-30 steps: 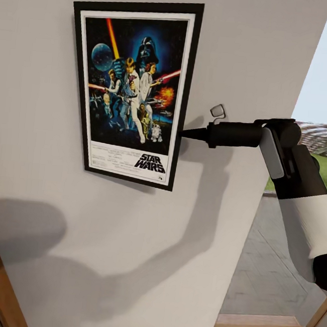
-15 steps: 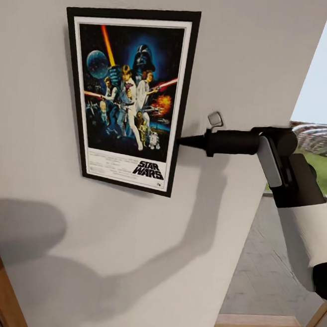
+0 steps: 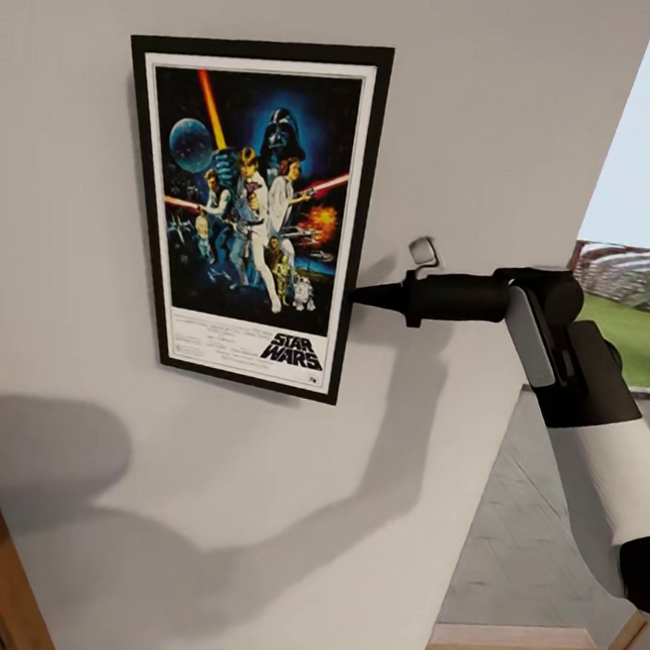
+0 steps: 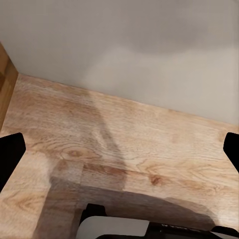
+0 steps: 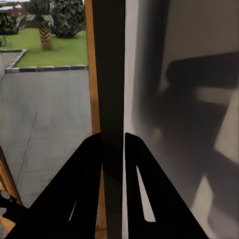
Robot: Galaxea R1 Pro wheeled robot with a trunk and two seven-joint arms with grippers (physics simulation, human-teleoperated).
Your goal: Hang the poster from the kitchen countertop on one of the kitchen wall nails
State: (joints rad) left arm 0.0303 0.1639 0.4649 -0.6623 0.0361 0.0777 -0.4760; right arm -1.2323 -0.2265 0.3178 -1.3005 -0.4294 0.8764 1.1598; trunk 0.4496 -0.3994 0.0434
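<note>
- Right claw (image 3: pixel 360 293): the black tapered fingers are pinched on the right edge of the upright rectangular Star Wars poster (image 3: pixel 252 209), which has a thin black frame, a white inner border and dark blue art.
- Right wrist view: both fingers (image 5: pixel 137 169) are pressed against the frame's dark edge (image 5: pixel 110 74), one on each side of it.
- Poster position: it is held just in front of the plain pale grey wall (image 3: pixel 486 102), slightly tilted, with the top edge leaning toward the robot's left.
- Right arm (image 3: pixel 593 430): the black and white links reach in from the right side of the head view, level with the lower half of the poster. Its shadow falls on the wall below.
- Left claw (image 4: pixel 119 149): the two black fingertips (image 4: pixel 10 152) are spread wide apart with nothing between them, above a light wooden plank floor (image 4: pixel 124 149) at the foot of the grey wall.
- Surroundings: past the wall's right corner are a paved grey terrace (image 3: pixel 534 524), a green lawn (image 3: pixel 627 339) and a palm tree (image 5: pixel 42 20).
</note>
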